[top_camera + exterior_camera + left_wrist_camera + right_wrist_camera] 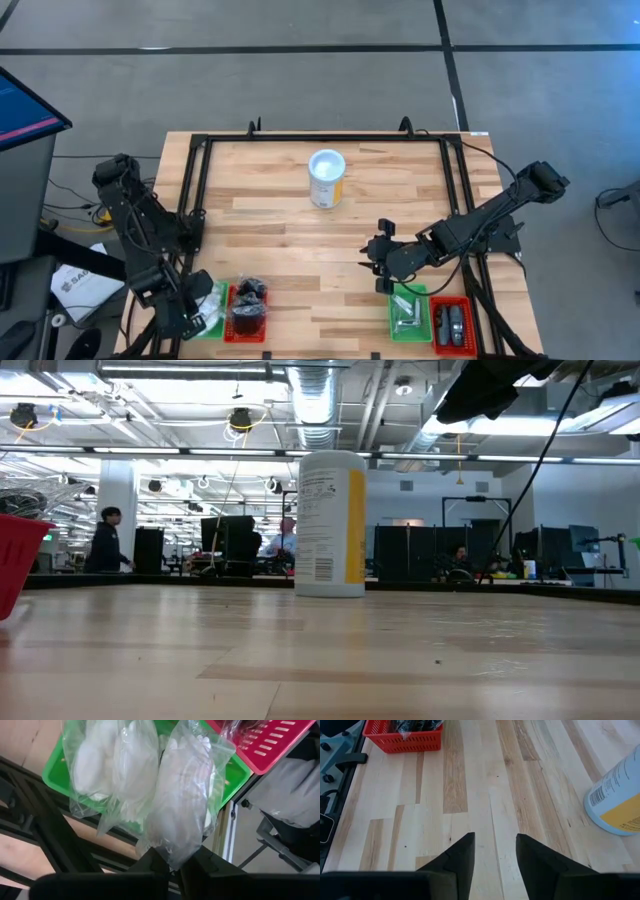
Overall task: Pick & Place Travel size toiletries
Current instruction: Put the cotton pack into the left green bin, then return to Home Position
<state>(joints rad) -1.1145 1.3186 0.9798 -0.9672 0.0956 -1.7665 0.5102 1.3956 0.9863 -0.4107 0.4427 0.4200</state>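
Observation:
My left gripper (172, 862) is at the table's near left corner, over a green tray (55, 775) that holds two clear-wrapped white packets (107, 765). It is shut on a third such packet (185, 800), which reaches from the fingers over the tray. Beside that tray stands a red tray (247, 330) with black round packets (249, 296). My right gripper (495, 845) hangs open over bare wood at the near right, touching nothing. My left gripper pinches the clear wrap at the packet's near end (171, 856) between its two fingers, which point steeply down from above. The packet stretches away from the fingers over the green tray and the other packets. Whether its far end rests on them, I cannot tell.
A white tub with a yellow label (327, 178) stands upright at the table's middle far part. At the near right are a green tray (408, 310) with bagged silver metal pieces and a red tray (452, 325) with dark grey pieces. A black frame (320, 138) rims the table.

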